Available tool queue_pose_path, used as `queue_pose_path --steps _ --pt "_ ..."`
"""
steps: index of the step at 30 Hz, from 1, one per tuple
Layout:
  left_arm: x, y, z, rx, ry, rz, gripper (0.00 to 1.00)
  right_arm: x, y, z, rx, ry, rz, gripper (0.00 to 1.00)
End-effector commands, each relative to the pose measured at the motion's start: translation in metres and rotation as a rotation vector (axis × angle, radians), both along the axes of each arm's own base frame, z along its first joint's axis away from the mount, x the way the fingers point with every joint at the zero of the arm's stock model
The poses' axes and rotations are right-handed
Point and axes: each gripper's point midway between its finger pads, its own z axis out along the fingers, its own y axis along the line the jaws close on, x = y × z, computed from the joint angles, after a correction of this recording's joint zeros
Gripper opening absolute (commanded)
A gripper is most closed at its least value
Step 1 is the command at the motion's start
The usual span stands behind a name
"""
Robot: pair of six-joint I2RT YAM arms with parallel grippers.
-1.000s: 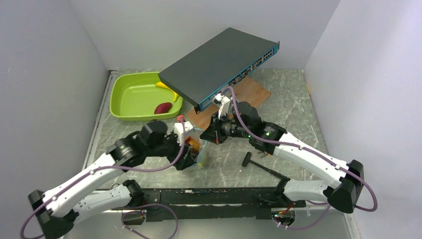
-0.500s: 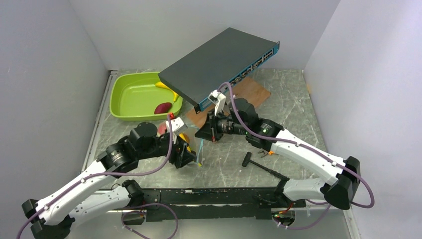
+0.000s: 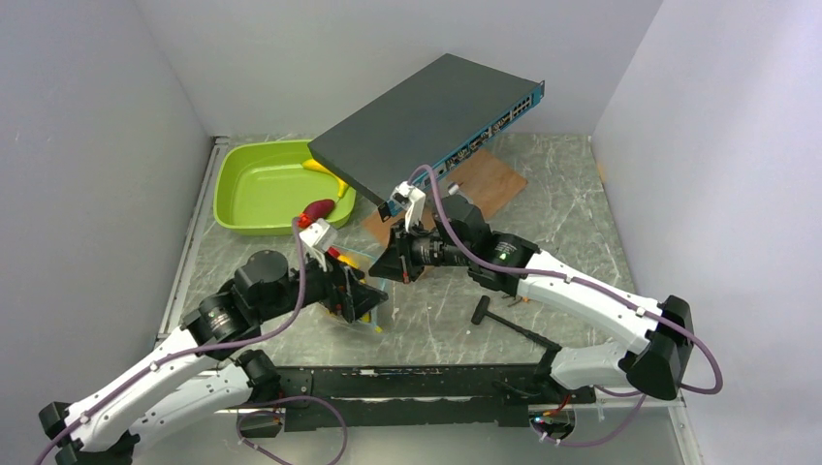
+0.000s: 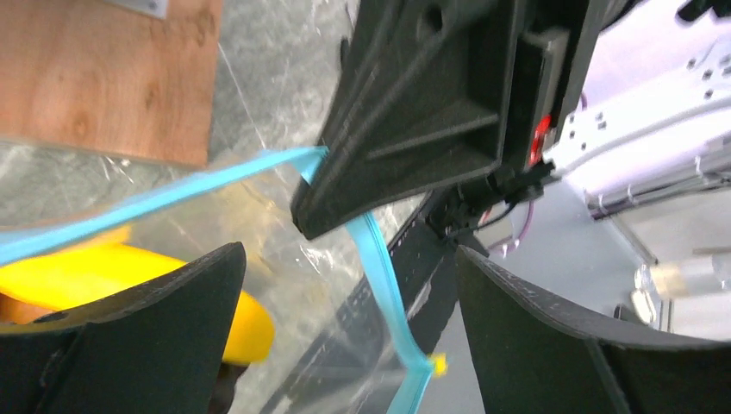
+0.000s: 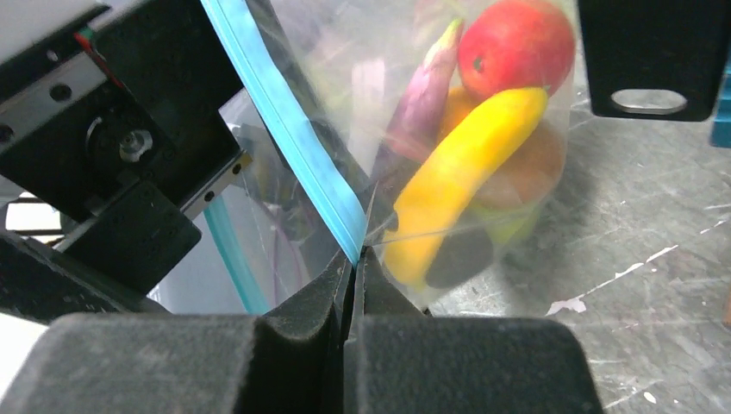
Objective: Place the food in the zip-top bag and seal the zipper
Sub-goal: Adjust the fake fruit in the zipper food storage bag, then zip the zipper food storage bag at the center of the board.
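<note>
The clear zip-top bag [image 3: 361, 291] stands on the table between my two grippers. In the right wrist view it holds a red apple [image 5: 517, 43], a yellow banana [image 5: 457, 181], a purple eggplant [image 5: 422, 103] and an orange [image 5: 527, 172]. My right gripper [image 5: 353, 259] is shut on the teal zipper [image 5: 284, 121] at the bag's mouth. In the left wrist view my left gripper [image 4: 345, 259] is open, its jaws either side of the bag and the zipper [image 4: 379, 267]. A dark-red piece [image 3: 318, 208] and a yellow piece [image 3: 325, 168] lie in the tray.
The lime-green tray [image 3: 254, 189] stands at the back left. A dark network switch [image 3: 436, 102] leans over a wooden board [image 3: 490, 182] behind the grippers. A black T-shaped tool [image 3: 499, 318] lies on the table under the right arm.
The left gripper has risen. The right gripper has moved only a little, still pinching the zipper.
</note>
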Motion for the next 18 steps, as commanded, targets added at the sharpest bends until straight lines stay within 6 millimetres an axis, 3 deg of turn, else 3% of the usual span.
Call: queue_pose_path --steps 1,5,11,15,18 --pt "0.028 0.009 0.051 -0.153 -0.107 0.169 0.93 -0.003 0.006 0.020 0.046 -0.005 0.006 0.00" --pt "0.035 0.002 0.043 -0.101 -0.027 0.191 0.89 -0.008 0.016 0.026 0.063 0.001 0.026 0.00" --pt "0.017 -0.025 0.060 -0.205 -0.010 0.021 0.87 -0.004 0.024 0.021 0.054 0.021 -0.005 0.00" --pt "0.013 -0.020 0.059 -0.262 0.042 0.046 0.82 0.004 0.020 0.019 0.044 0.010 -0.062 0.00" --pt "0.001 -0.011 0.071 -0.299 0.014 0.028 0.86 0.007 0.016 0.014 0.024 -0.003 -0.086 0.00"
